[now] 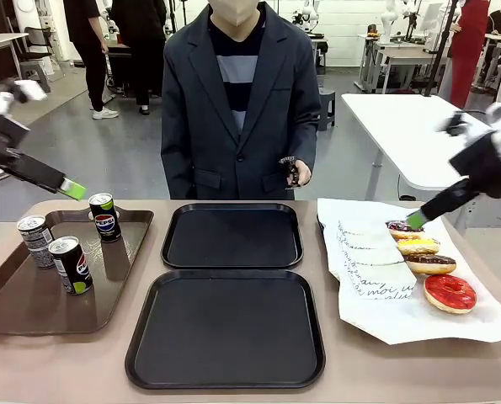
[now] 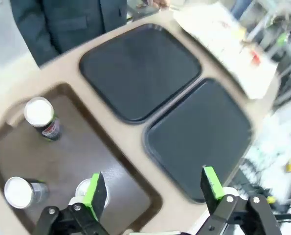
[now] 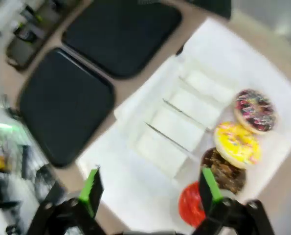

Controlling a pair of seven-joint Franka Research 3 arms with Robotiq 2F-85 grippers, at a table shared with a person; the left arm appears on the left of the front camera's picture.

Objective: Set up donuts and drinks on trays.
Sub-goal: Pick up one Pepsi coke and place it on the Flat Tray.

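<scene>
Two black trays lie bare mid-table, one far [image 1: 232,237] and one near [image 1: 225,330]. Three Pepsi cans [image 1: 105,216] [image 1: 36,240] [image 1: 71,263] stand on the brown tray at the left. My left gripper [image 1: 71,188] hovers open above them, its jaws wide in the left wrist view [image 2: 153,190], with the cans [image 2: 41,117] below. Several donuts sit on white paper at the right: sprinkled [image 1: 404,228], yellow [image 1: 418,246], chocolate [image 1: 429,263], red [image 1: 450,292]. My right gripper [image 1: 416,219] hangs open above them [image 3: 150,190], near the sprinkled donut.
The brown tray [image 1: 31,307] takes up the table's left end. Flat white paper boxes [image 1: 366,252] with script print lie on the white paper sheet [image 1: 385,324]. A person in a dark jacket [image 1: 237,118] stands at the far edge, hands low.
</scene>
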